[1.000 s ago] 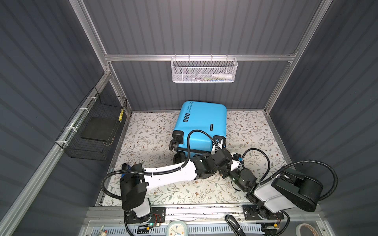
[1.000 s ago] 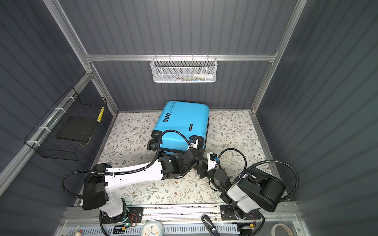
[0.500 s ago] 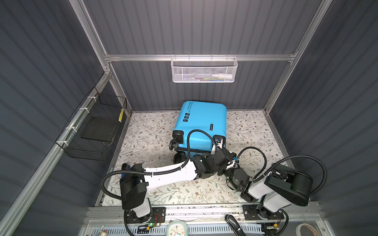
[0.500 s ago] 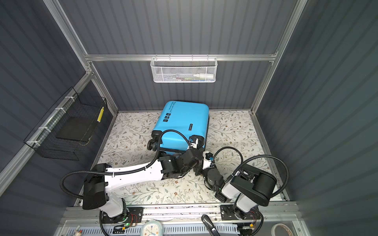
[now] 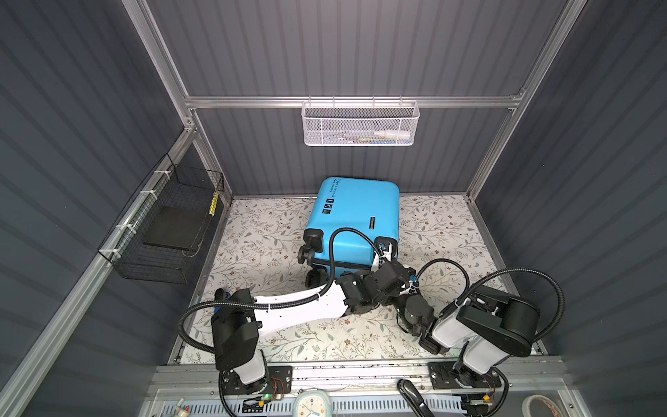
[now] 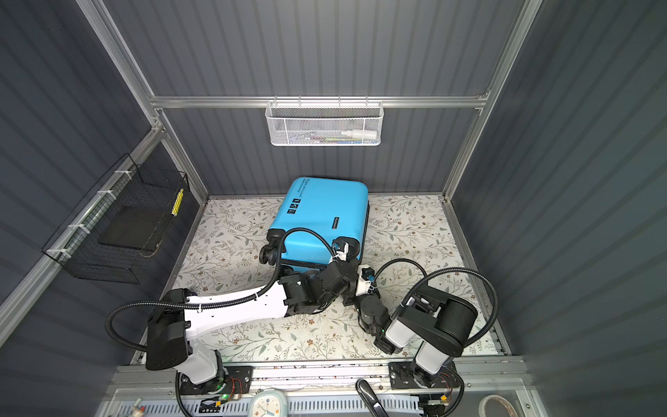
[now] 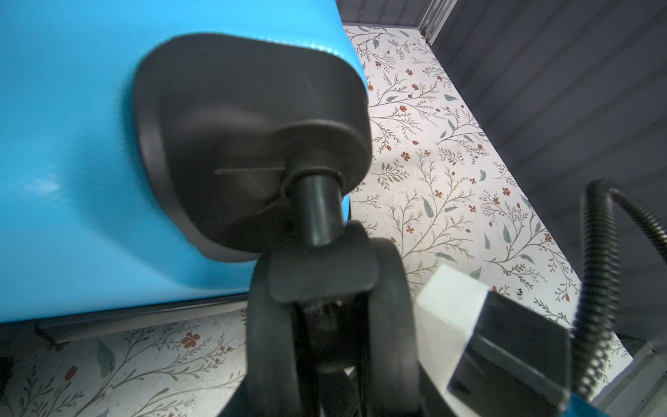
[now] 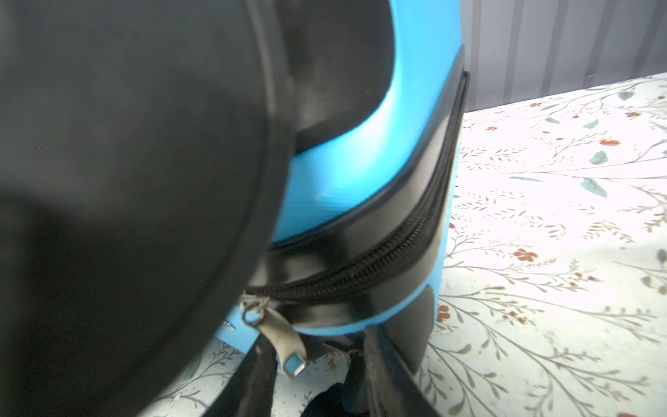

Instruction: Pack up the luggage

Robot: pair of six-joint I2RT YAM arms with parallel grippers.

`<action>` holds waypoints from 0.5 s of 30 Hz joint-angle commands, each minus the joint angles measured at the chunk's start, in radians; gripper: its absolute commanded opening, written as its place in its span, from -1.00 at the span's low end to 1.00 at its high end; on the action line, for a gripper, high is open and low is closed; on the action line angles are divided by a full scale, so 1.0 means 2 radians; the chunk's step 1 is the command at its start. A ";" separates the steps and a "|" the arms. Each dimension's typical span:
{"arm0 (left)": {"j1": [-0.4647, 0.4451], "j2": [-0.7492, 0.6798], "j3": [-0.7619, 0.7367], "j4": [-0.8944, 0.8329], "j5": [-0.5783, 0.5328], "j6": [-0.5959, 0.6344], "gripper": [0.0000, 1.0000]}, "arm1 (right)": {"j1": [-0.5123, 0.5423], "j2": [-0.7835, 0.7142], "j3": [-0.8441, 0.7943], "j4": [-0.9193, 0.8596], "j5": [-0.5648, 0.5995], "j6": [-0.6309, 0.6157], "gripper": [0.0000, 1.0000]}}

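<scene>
Floral mat (image 5: 252, 252), right gripper (image 8: 317, 364) edged in, parted around luggage (image 8: 361, 173) zipper pull (image 8: 285, 343), left gripper (image 5: 383, 254) state unclear

A flat tabletop (image 5: 252, 249) (image 6: 415, 224), covered in a pale print of leafy twigs and small red flowers, shows in both top views. The luggage (image 5: 355, 216) (image 6: 321, 213), a bright blue hard-shell case, lies directly on it, flat on one broad side with its lettered shell facing up. The luggage's far end is close to the back wall (image 5: 325, 162); contact cannot be told. Black wheels (image 5: 306, 252) stick out from its near end. The print shows left, right and in front of the luggage.
</scene>
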 commanded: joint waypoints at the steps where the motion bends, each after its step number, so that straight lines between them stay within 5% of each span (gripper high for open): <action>1: -0.010 -0.039 0.033 0.123 0.008 0.029 -1.00 | 0.006 -0.001 0.017 0.014 -0.006 -0.025 -0.30; 15: -0.010 -0.039 0.032 0.124 0.008 0.025 -1.00 | 0.026 0.001 0.031 0.014 -0.005 -0.042 -0.23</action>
